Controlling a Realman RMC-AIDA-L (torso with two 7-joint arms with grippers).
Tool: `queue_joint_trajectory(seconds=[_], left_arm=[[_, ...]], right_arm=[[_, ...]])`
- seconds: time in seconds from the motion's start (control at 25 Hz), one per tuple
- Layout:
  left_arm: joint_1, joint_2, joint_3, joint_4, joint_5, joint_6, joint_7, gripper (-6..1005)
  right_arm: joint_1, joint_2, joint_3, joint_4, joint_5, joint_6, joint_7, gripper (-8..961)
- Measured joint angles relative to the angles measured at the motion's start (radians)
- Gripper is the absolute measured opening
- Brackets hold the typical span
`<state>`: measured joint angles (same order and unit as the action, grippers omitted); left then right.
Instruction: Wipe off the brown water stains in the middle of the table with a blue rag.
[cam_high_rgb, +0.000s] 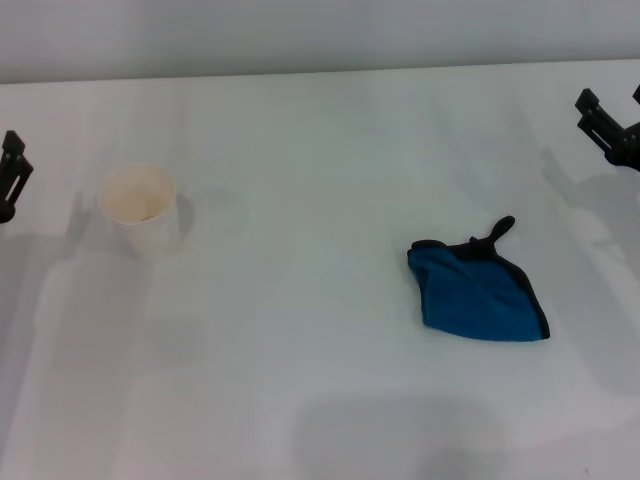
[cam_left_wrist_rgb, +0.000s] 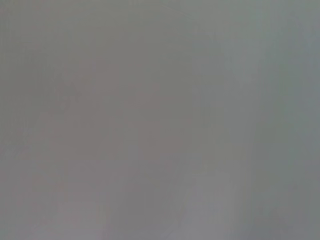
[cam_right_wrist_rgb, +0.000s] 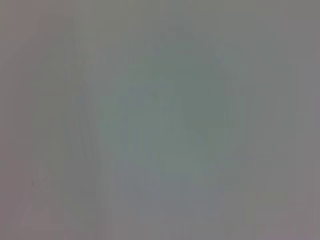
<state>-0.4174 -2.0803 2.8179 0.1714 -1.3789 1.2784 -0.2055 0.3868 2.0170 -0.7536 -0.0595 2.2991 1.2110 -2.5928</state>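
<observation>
The blue rag (cam_high_rgb: 478, 293) lies crumpled on the white table (cam_high_rgb: 320, 150), right of the middle, with its black loop pointing toward the back. No brown water stain shows on the tabletop in any view. My left gripper (cam_high_rgb: 10, 175) is at the far left edge, left of the cup and well away from the rag. My right gripper (cam_high_rgb: 612, 112) is at the far right edge, behind and to the right of the rag, open and empty. Both wrist views show only blank grey surface.
A white paper cup (cam_high_rgb: 140, 208) with a beige inside stands upright at the left of the table. The table's back edge meets a grey wall along the top of the head view.
</observation>
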Motion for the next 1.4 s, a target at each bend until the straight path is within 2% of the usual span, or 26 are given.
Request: queue_joint_trajectory(seconds=[0.2, 0.44, 0.88, 1.08, 1.4], left_arm=[[-0.010, -0.002, 0.000, 0.005, -0.019, -0.003, -0.011, 887], [-0.021, -0.001, 0.000, 0.005, -0.043, -0.038, -0.075, 887], [-0.039, -0.001, 0.000, 0.005, -0.143, -0.077, -0.098, 886], [-0.045, -0.001, -0.001, 0.005, -0.146, -0.090, -0.108, 886], [-0.047, -0.001, -0.002, 0.005, -0.146, -0.091, -0.108, 887]], right_arm=[[0.012, 0.000, 0.019, -0.010, 0.001, -0.002, 0.003, 866], [0.025, 0.003, 0.127, 0.000, 0.003, -0.008, -0.080, 866], [0.051, -0.001, 0.137, -0.019, 0.003, -0.068, -0.099, 865], [0.064, 0.001, 0.159, -0.016, 0.004, -0.120, -0.098, 866], [0.065, 0.002, 0.161, -0.013, 0.003, -0.121, -0.088, 866]])
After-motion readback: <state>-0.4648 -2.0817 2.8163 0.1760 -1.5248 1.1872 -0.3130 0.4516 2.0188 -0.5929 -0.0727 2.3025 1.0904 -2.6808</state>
